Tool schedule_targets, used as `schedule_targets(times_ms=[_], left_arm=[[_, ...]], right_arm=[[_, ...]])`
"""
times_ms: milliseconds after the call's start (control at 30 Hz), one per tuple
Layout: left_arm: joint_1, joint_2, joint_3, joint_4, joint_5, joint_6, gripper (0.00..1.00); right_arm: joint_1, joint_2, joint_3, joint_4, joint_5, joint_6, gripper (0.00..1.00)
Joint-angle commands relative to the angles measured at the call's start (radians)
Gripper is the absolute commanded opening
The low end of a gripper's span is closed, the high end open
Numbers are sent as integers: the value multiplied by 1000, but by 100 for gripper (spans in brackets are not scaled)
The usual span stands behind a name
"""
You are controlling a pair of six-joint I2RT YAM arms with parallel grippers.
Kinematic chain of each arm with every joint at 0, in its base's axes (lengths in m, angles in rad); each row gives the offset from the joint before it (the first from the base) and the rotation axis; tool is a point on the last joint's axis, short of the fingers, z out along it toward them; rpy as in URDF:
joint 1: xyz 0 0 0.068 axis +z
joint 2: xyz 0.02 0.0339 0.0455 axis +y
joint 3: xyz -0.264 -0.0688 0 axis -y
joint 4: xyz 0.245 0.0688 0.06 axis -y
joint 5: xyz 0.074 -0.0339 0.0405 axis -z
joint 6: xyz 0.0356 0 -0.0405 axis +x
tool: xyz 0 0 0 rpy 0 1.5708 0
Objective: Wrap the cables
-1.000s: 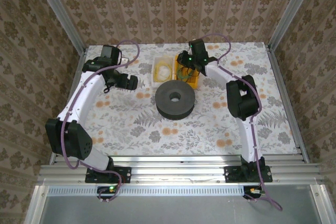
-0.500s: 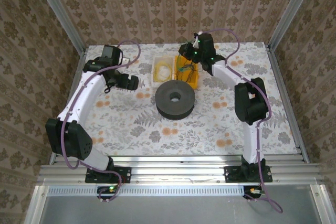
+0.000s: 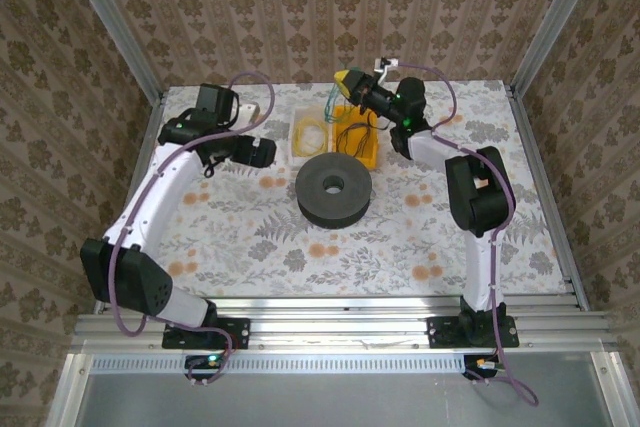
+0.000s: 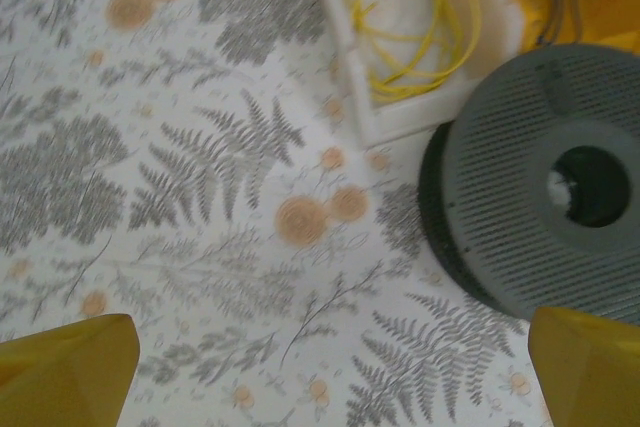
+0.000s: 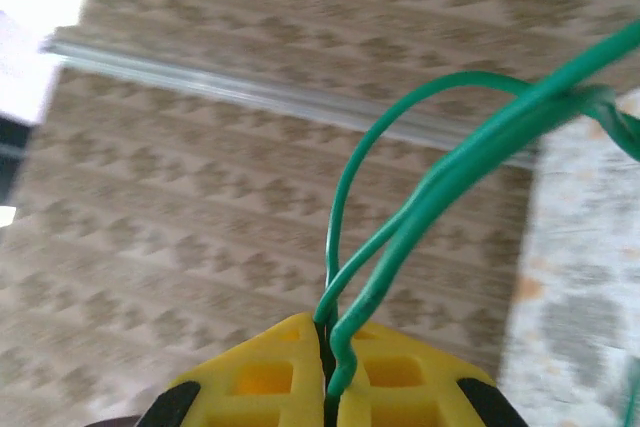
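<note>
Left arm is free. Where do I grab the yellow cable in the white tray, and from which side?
Take the yellow cable where its loops bunch beside the wall of the white tray. Come straight down with the open left gripper set across the strands. The coil lies flat, and the walls would likely block a sideways approach.

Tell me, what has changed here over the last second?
The right gripper lifted up and back out of the yellow tray, shut on a thin green cable it draws up. The left gripper, open, slid slightly right. The black round spool and the white tray of yellow cable stayed put.
</note>
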Motion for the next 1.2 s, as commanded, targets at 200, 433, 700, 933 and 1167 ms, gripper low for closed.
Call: schedule_targets(times_ms=[200,433,700,933,1167], left_arm=[[-131,-146,-129,282,6,210,100],[-149,-250,-323,590,84,342,100],[-124,-178,-249,532,286,184,100],[-80,-164,-289,647,620,24,100],[-76,-115,-328,712,793,-25,99]], right_arm=[[80,-138,-179,289,-119,177,1],[93,-340,-373,288,-246,45,1],[93,-479,-506,288,-391,-128,0],[98,-520,-478,287,-476,-178,0],[111,-509,-440,286,-487,-214,0]])
